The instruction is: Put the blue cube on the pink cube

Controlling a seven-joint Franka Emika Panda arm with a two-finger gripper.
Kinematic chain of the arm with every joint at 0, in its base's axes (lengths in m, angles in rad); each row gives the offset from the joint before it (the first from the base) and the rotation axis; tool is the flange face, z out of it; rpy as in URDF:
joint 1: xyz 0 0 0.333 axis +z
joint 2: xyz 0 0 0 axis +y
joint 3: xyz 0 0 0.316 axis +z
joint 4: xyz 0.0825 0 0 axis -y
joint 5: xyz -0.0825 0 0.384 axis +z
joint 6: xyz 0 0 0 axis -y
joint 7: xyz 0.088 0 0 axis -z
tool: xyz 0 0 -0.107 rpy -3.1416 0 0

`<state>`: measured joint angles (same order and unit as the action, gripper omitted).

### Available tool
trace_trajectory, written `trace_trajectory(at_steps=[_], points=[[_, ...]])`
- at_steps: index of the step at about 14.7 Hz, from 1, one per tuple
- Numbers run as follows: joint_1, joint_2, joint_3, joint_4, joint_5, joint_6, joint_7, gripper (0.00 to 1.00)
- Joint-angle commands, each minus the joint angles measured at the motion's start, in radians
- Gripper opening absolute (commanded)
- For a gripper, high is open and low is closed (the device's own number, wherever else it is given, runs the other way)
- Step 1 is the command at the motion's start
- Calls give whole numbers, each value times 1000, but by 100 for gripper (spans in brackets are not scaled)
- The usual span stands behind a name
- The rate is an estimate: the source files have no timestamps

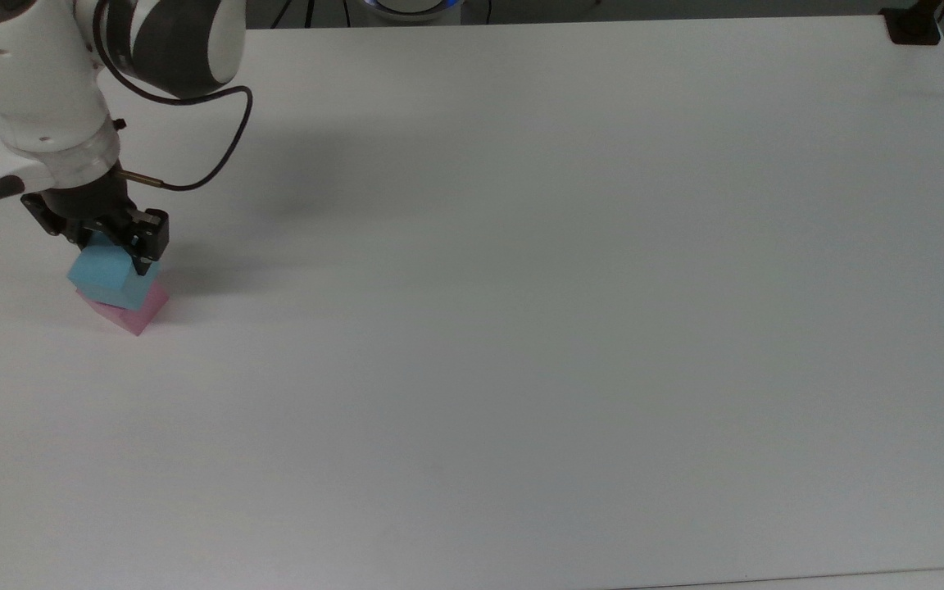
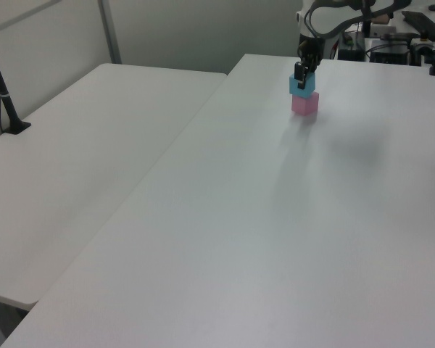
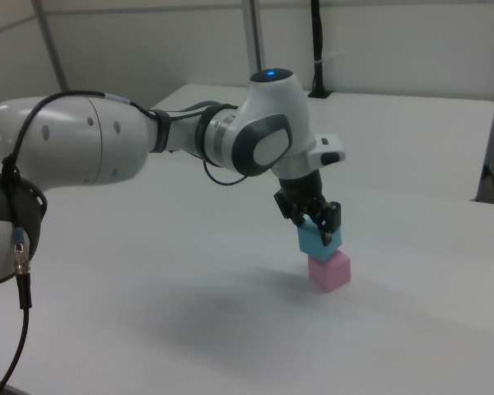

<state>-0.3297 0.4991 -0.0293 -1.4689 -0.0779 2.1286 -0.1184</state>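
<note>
We note the gripper [image 3: 319, 224] closed on the blue cube [image 3: 317, 239], fingers clamped on opposite sides with the cube's lower part showing below the fingertips. Directly under the fingers, the blue cube sits on or just above the pink cube [image 3: 328, 270]; the right view shows their faces meeting with no gap we can make out, though we cannot confirm full contact. In the top view the blue cube [image 1: 108, 277] looks offset from the pink cube [image 1: 134, 308], which peeks out past the fingers on the side toward the viewer; part of this may be camera angle. The left view shows the blue cube [image 2: 299, 85] roughly stacked over the pink cube [image 2: 304, 103] on the white table [image 2: 275, 217]. We judge the placing step in hand: settle the cube flat, confirm overlap is enough to balance, then part the fingers gently and lift straight up, so neither fingertip drags the blue cube sideways off its seat.
</note>
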Motion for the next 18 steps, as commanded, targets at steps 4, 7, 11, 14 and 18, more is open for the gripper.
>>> trace_trajectory(at_steps=[4, 7, 11, 14, 18], points=[[-19, -1, 3, -19, 17, 14, -23, 100], [-19, -10, 3, -16, 17, 13, -23, 100], [26, -193, 14, -18, 17, -124, -20, 100], [174, -292, -3, -19, 12, -313, 78, 100], [312, -350, -18, -31, 12, -427, 273, 100]])
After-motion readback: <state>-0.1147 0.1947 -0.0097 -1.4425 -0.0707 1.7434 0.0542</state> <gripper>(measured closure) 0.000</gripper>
